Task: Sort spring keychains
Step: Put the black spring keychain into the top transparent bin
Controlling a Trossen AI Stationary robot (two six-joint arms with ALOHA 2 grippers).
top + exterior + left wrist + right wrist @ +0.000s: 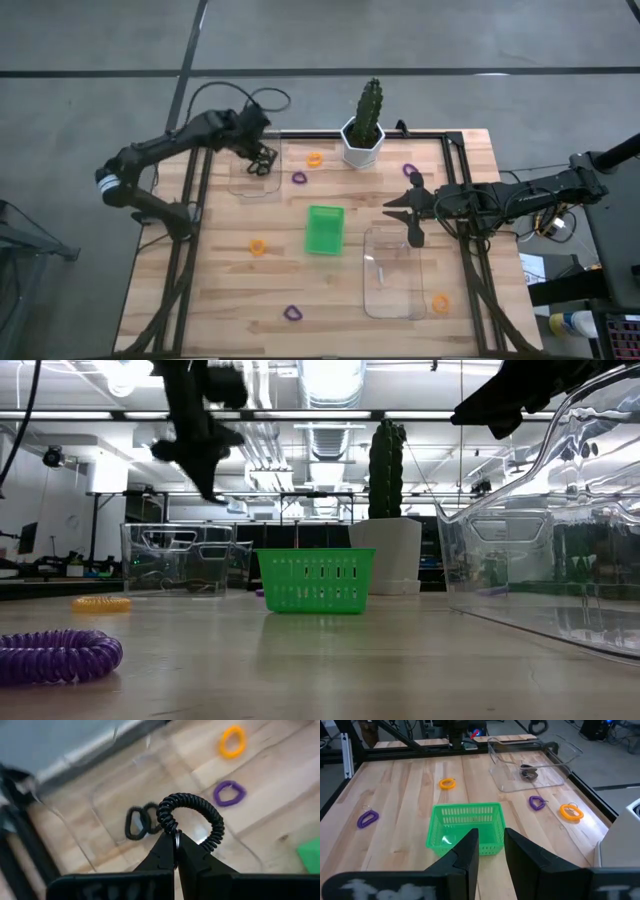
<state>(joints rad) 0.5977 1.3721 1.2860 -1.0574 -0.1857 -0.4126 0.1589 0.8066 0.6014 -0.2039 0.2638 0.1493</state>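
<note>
The left tool (175,851) is clamped on a black spring keychain (192,820) above a clear tray (256,170). The right tool (491,851), its fingers apart, hangs near the green basket (465,827).

We see even, bright overhead lighting; in the low view, ceiling strip lights (330,380) glare white and silhouette both arms. The nearest purple keychain (58,656) is soft, out of focus. The left wrist view is blurred toward its edges. Highlights glint on the clear tray (535,762); shadows on the table (250,300) are faint.
</note>
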